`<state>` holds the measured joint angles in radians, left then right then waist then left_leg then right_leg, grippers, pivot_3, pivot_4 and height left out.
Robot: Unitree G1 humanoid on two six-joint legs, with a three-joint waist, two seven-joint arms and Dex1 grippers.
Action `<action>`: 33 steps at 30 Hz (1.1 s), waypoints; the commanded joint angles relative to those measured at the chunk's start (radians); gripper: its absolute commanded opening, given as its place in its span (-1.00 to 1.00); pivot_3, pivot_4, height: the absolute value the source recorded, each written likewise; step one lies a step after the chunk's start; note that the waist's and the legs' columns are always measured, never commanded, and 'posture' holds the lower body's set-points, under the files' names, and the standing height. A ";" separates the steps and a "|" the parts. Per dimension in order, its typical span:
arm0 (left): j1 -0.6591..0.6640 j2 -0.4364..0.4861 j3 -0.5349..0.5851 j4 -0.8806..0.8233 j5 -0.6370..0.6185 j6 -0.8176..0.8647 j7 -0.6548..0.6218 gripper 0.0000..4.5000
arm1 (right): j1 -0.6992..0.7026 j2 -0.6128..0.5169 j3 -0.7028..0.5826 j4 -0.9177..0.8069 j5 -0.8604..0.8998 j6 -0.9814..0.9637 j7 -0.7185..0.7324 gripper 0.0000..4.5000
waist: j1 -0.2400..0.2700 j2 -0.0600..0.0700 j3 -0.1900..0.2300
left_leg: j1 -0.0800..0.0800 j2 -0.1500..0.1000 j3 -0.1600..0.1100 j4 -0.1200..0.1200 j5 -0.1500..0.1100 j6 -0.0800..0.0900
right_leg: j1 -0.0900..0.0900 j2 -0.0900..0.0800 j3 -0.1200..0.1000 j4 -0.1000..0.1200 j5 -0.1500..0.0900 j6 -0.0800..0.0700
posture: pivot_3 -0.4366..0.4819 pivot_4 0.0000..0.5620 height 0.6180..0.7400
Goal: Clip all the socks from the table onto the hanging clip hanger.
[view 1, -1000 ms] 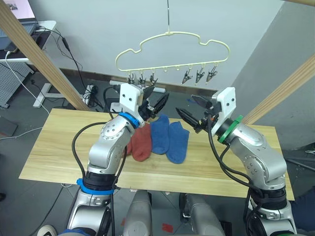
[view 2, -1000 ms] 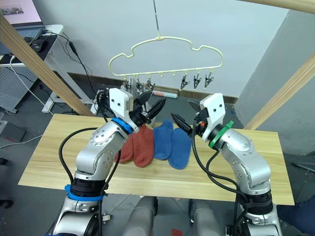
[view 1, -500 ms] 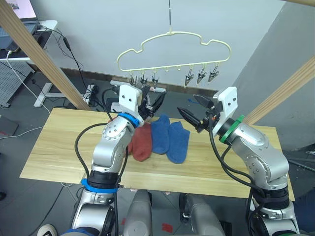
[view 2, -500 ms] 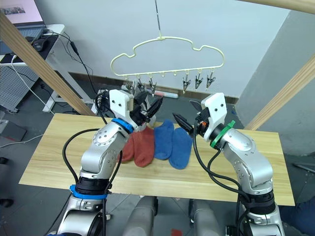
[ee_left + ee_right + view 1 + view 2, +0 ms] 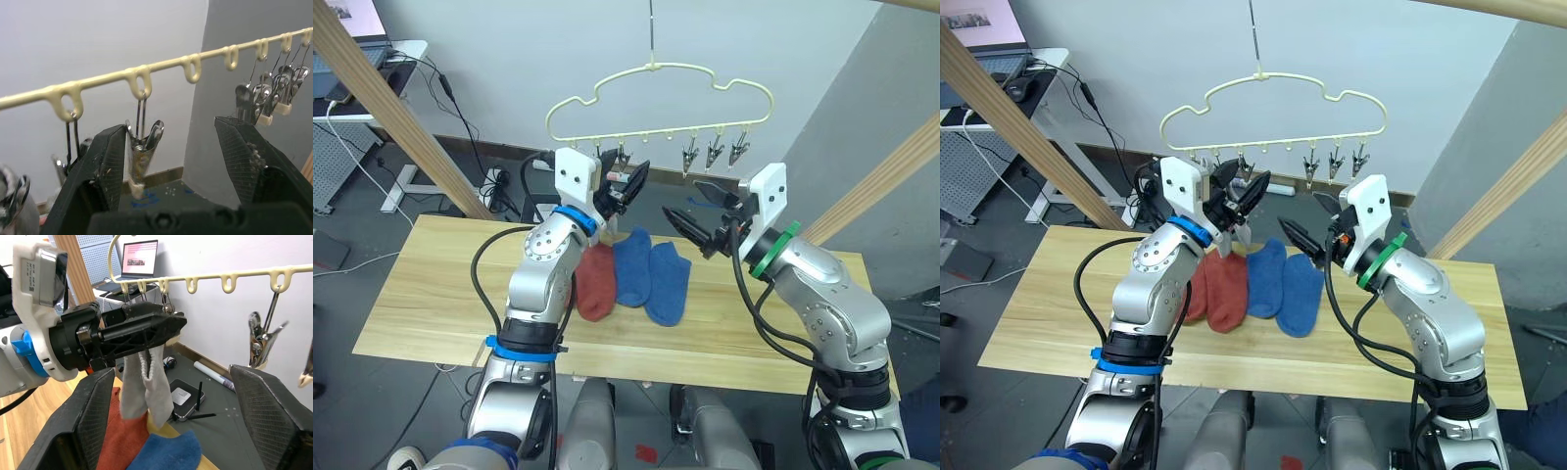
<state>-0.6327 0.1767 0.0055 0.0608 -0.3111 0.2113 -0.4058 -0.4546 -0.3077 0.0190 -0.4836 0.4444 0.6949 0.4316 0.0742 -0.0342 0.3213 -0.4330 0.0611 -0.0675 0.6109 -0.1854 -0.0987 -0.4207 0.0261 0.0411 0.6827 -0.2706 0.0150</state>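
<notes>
**A:** Where's the sock you're working on?

**B:** A light grey sock [image 5: 146, 384] hangs below my left gripper [image 5: 132, 330], just under the left end of the clip hanger [image 5: 658, 96]. A clip carries it, not my fingers. Two rust-red socks [image 5: 594, 281] and two blue socks [image 5: 651, 279] lie on the table [image 5: 431, 294], below the hanger and a little nearer me.

**A:** What worries you?

**B:** The hanger dangles from a thin hook, so I judge any push will swing it and the clip [image 5: 142, 159] will slide off my line. That clip sits just inside my left finger [image 5: 105, 161]; the fingers stand wide apart around it, clamping nothing. If the grey sock is only lightly caught, a swing could drop it.

**A:** And the arms?

**B:** The left arm is raised, its gripper up at the hanger's left clips. My right gripper [image 5: 697, 223] sits about as high, below the hanger's right half, its fingers spread and empty, aimed toward the left one.
</notes>
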 commanded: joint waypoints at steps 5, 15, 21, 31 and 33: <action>-0.021 -0.021 -0.005 -0.005 0.002 -0.021 -0.027 0.40 | -0.007 -0.003 -0.024 -0.045 0.018 -0.010 -0.023 0.74 | -0.002 0.000 0.000 | 0.000 0.000 0.000 0.000 0.000 0.000 | 0.000 0.000 0.000 0.000 0.000 0.000 | 0.30 0.02 1.00; -0.038 -0.022 0.004 0.020 0.012 -0.048 -0.034 0.40 | -0.001 -0.010 -0.029 -0.049 0.029 -0.008 -0.035 0.74 | -0.004 0.000 0.000 | 0.000 0.000 0.000 0.000 0.000 0.000 | 0.000 0.000 0.000 0.000 0.000 0.000 | 0.29 0.03 1.00; -0.045 -0.018 0.015 0.026 0.001 -0.045 -0.041 0.01 | 0.000 -0.007 -0.026 -0.047 0.032 -0.008 -0.041 0.74 | -0.006 0.000 0.000 | 0.000 0.000 0.000 0.000 0.000 0.000 | 0.000 0.000 0.000 0.001 0.000 0.000 | 0.29 0.03 1.00; -0.036 -0.021 0.021 0.013 -0.002 -0.036 -0.041 -0.89 | 0.006 -0.001 -0.021 -0.045 0.037 -0.009 -0.046 0.74 | -0.009 0.000 0.000 | 0.000 0.000 0.000 0.000 0.000 0.000 | 0.000 0.000 0.000 0.001 0.000 0.000 | 0.31 0.04 1.00; -0.030 -0.021 0.022 0.007 -0.004 -0.030 -0.040 -0.89 | 0.010 -0.002 -0.017 -0.041 0.032 -0.009 -0.047 0.74 | -0.009 0.000 0.000 | 0.000 0.000 0.000 0.000 0.000 0.000 | 0.000 0.000 0.000 0.001 0.000 0.000 | 0.31 0.04 1.00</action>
<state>-0.6602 0.1579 0.0250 0.1139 -0.3072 0.1887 -0.4442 -0.4514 -0.3078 0.0185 -0.4836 0.4636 0.6949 0.3889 0.0656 -0.0342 0.3213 -0.4330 0.0610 -0.0675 0.6112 -0.1853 -0.0982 -0.4207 0.0261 0.0412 0.6832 -0.2705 0.0149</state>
